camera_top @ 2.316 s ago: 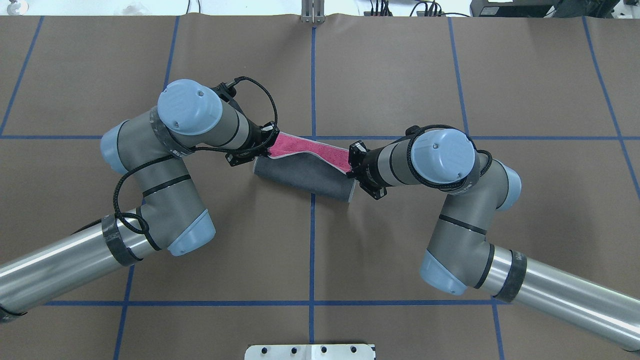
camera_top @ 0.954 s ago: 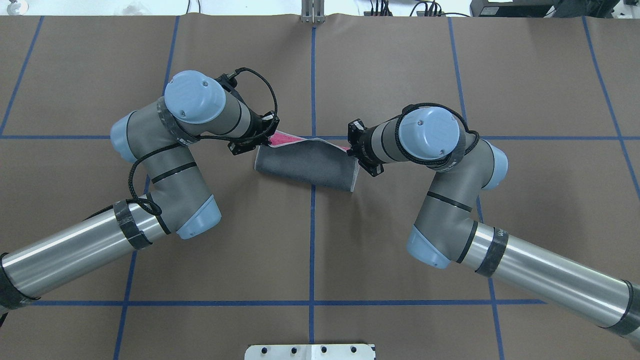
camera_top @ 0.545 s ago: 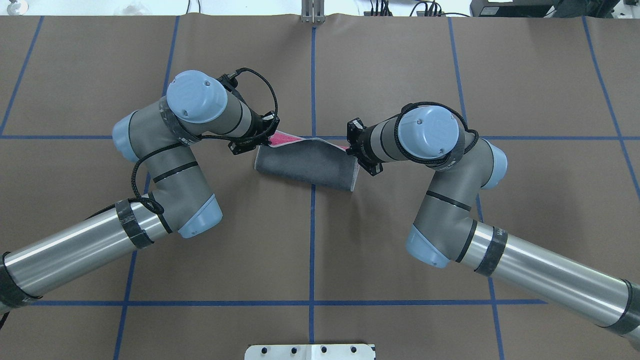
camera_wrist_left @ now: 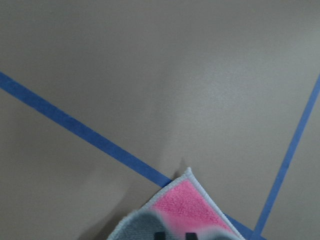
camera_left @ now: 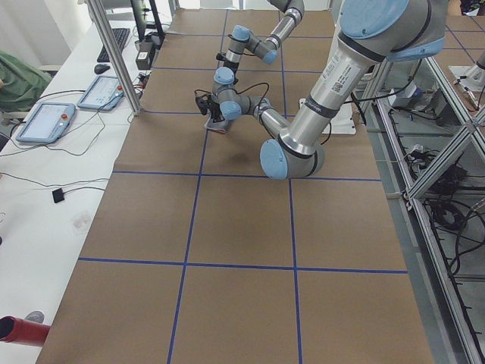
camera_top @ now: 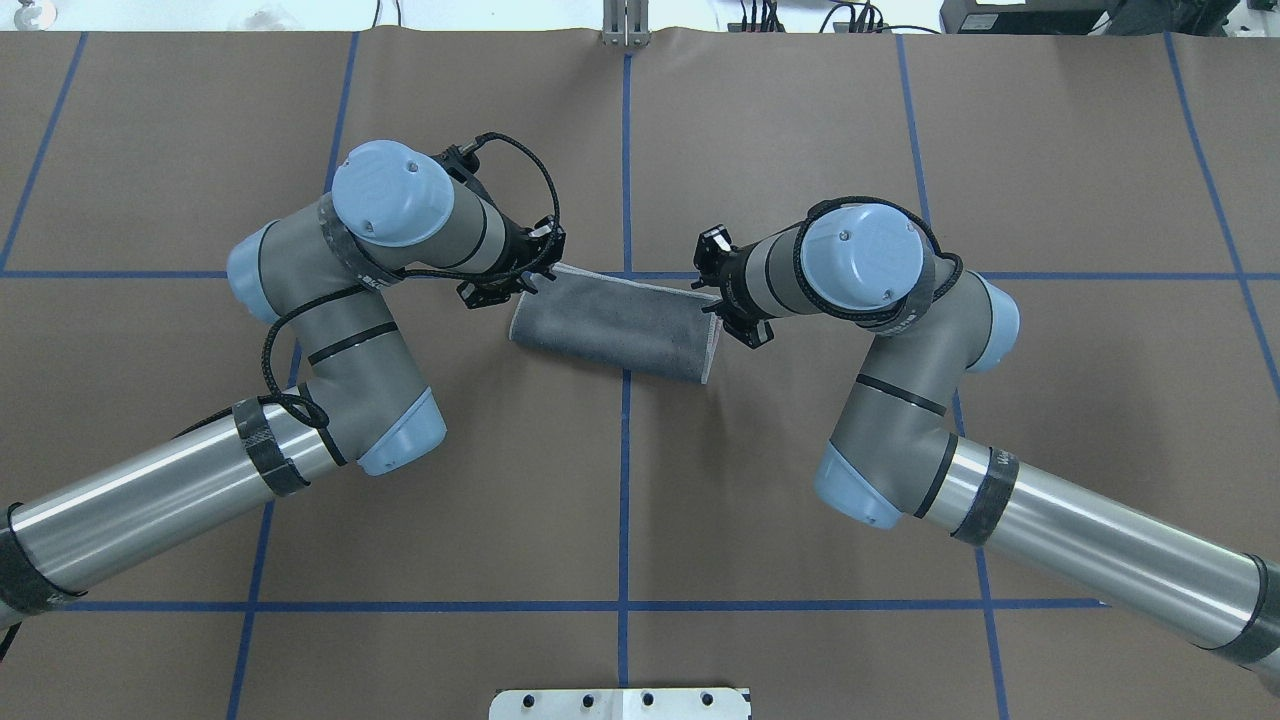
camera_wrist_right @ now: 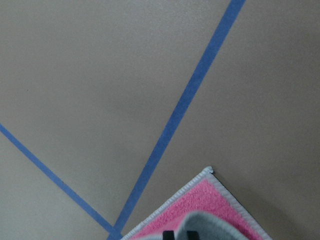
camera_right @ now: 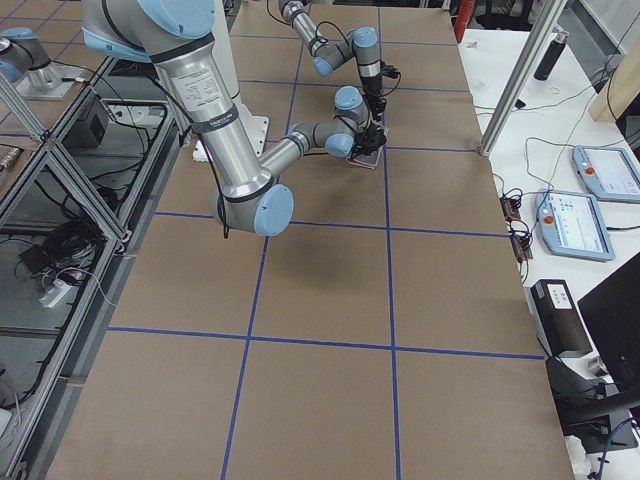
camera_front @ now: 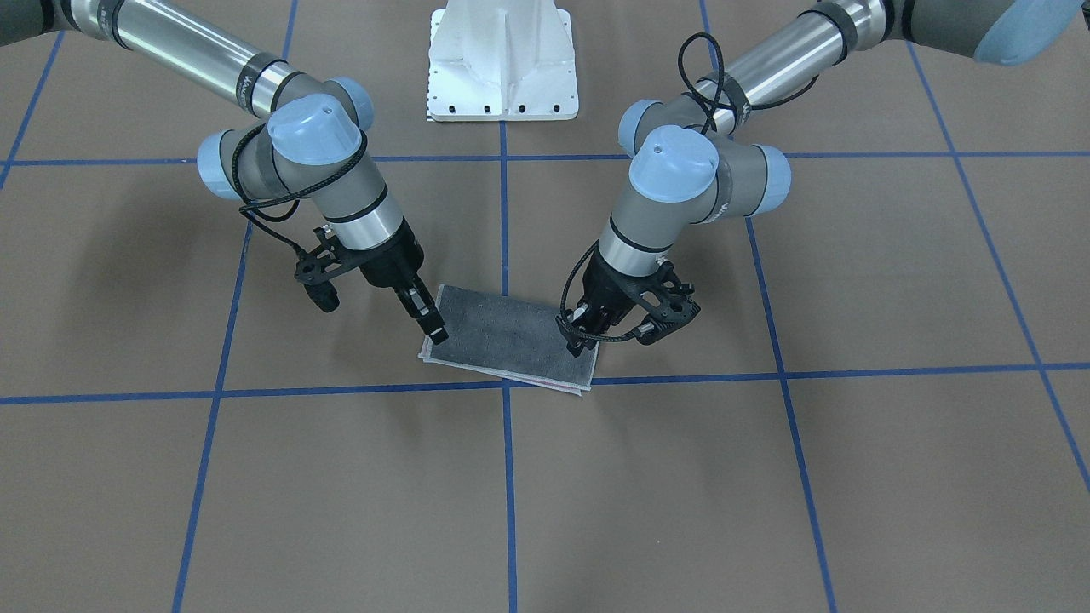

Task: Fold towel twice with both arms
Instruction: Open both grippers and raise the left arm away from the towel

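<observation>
**Table covering, pedestal and side bench**

A flat brown paper-like table cover [camera_top: 800,150] is marked into large squares by blue tape lines [camera_top: 624,480]. A white bolted metal pedestal [camera_front: 502,60] stands near one edge. On the white side bench [camera_left: 30,227] lie a grey-framed handheld control screen [camera_left: 45,121], a second one [camera_left: 106,92] beyond it, a black keyboard [camera_left: 119,39] and a red cylinder [camera_left: 21,331]. An upright aluminium post [camera_left: 116,61] rises beside them.

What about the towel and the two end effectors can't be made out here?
Grip of left end effector and right end effector on the towel: their tips are cut off by the bottom edge in both wrist views, too small in the side views.
Towel's lower layer: covered by the grey top layer; only pink corners show.
Side views: towel too small to read.
</observation>
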